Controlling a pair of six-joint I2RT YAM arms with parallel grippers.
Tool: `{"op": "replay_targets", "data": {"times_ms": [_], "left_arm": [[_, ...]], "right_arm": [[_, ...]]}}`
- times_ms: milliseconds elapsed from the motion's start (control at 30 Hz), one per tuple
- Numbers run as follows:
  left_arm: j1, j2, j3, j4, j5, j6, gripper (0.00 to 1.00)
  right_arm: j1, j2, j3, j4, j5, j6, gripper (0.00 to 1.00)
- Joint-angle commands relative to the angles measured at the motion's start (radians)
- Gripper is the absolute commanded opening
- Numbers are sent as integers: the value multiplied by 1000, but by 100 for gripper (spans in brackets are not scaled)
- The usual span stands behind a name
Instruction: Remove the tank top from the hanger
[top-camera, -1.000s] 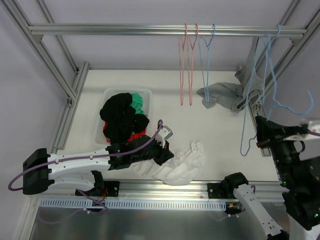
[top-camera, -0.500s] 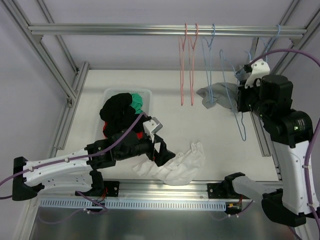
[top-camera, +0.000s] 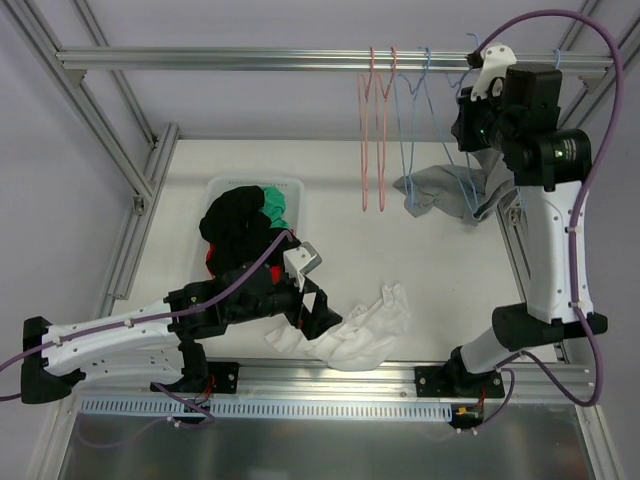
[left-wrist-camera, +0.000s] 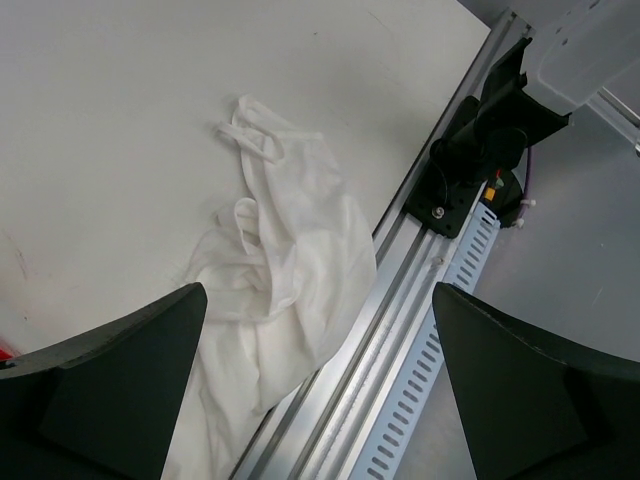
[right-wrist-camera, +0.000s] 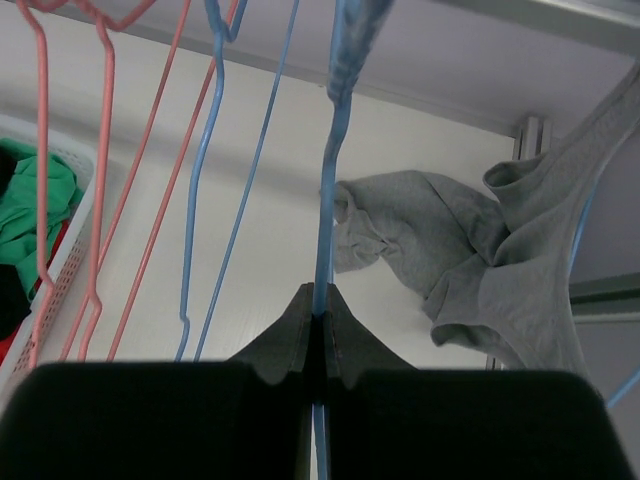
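A white tank top (top-camera: 365, 335) lies crumpled on the table by the front edge, on no hanger; the left wrist view shows it (left-wrist-camera: 290, 260) spread below the fingers. My left gripper (top-camera: 318, 312) hovers well above its left part, jaws open wide and empty (left-wrist-camera: 320, 400). My right gripper (top-camera: 468, 112) is raised high near the top rail and is shut (right-wrist-camera: 318, 300) on the thin wire of a bare blue hanger (right-wrist-camera: 330, 150), which runs up from the fingertips.
A white basket (top-camera: 290, 185) of black, green and red clothes stands at the left. Pink hangers (top-camera: 375, 130) and blue ones (top-camera: 408, 130) hang from the rail (top-camera: 250, 60). A grey garment (top-camera: 440, 190) droops from a hanger at the right. The aluminium front rail (left-wrist-camera: 420, 270) borders the table.
My left gripper has opened above the white tank top. My right arm has swung from the table's right side to the rail with the blue hanger.
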Motion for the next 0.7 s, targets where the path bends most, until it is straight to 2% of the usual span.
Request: {"op": "replay_targets", "data": {"times_ms": [0, 200, 567, 633, 667], "left_arm": [[-8, -34, -11, 3, 20, 16, 99], [-8, -49, -27, 3, 23, 7, 99], [-8, -8, -17, 3, 29, 2, 99], [-8, -2, -16, 3, 29, -1, 99], [-8, 0, -14, 3, 28, -2, 99]], "right_arm": [[-7, 74, 106, 19, -30, -40, 0], [-7, 151, 112, 19, -33, -12, 0], [-6, 134, 8, 19, -42, 9, 1], [-6, 125, 3, 19, -47, 9, 10], [-6, 119, 3, 19, -48, 9, 28]]}}
